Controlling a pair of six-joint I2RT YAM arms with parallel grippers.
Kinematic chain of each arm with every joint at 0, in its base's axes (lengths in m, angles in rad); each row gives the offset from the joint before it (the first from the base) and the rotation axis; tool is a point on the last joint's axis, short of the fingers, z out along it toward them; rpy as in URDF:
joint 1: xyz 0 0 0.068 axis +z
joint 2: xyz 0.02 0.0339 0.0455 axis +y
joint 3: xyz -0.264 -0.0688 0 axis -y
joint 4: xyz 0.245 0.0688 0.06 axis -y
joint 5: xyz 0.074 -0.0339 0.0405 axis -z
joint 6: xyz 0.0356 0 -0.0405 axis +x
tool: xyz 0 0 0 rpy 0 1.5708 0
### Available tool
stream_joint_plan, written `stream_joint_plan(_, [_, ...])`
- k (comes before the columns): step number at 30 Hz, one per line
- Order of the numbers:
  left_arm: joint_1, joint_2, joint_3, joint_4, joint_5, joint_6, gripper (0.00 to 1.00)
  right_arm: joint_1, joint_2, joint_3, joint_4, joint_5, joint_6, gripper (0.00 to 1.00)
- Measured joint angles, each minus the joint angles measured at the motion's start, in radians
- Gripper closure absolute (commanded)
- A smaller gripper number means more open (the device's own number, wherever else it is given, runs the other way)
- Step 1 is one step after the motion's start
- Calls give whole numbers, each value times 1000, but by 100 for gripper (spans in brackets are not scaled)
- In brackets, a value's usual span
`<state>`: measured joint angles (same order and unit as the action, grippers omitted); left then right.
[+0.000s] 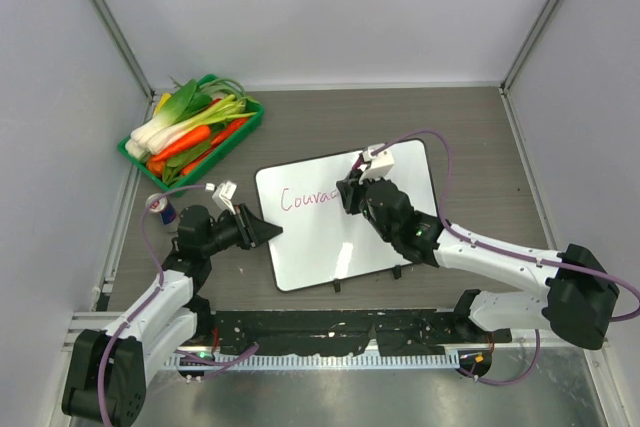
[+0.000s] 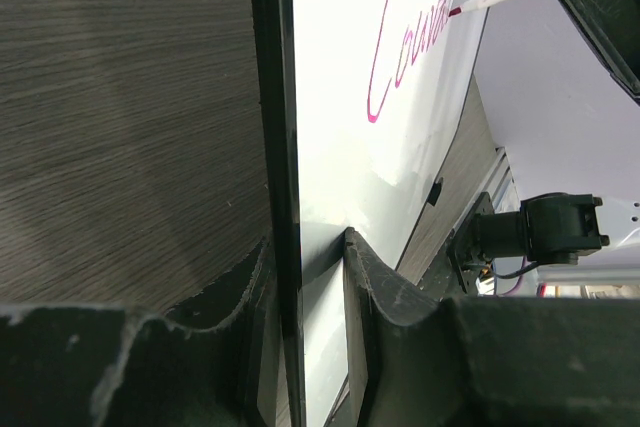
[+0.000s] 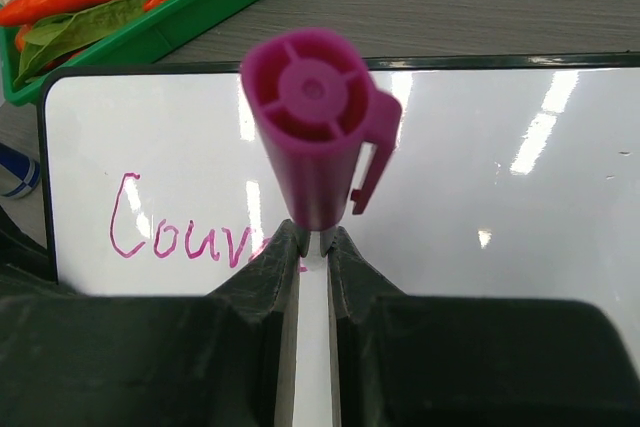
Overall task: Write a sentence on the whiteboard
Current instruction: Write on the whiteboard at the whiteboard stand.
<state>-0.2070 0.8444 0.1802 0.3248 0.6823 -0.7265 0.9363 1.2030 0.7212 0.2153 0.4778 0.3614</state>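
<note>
The whiteboard point(image 1: 350, 237) is held up over the table, tilted slightly. The sentence point(image 1: 308, 198) so reads "Coura" in pink cursive at the board's upper left, also seen in the right wrist view point(image 3: 180, 232) and in the left wrist view point(image 2: 400, 47). My left gripper point(image 1: 268, 232) is shut on the board's left edge, its jaws straddling the black frame point(image 2: 282, 147). My right gripper point(image 1: 352, 194) is shut on a marker point(image 3: 315, 117) with a purple cap on its back end. The marker's tip point(image 2: 455, 12) touches the board at the end of the writing.
A green tray point(image 1: 248, 127) of carrots, leeks and greens stands at the back left. A small blue and red can point(image 1: 163, 210) sits near the left arm. Two black clips point(image 1: 338, 287) stick out from the board's near edge.
</note>
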Motion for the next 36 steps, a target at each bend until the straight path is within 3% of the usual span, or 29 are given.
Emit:
stream_joint_plan(18, [0, 0, 0, 0, 0, 0, 100, -17, 34, 51, -16, 24, -1, 99])
stream_joint_plan(36, [0, 0, 0, 0, 0, 0, 100, -18, -23, -12, -31, -18, 10, 99])
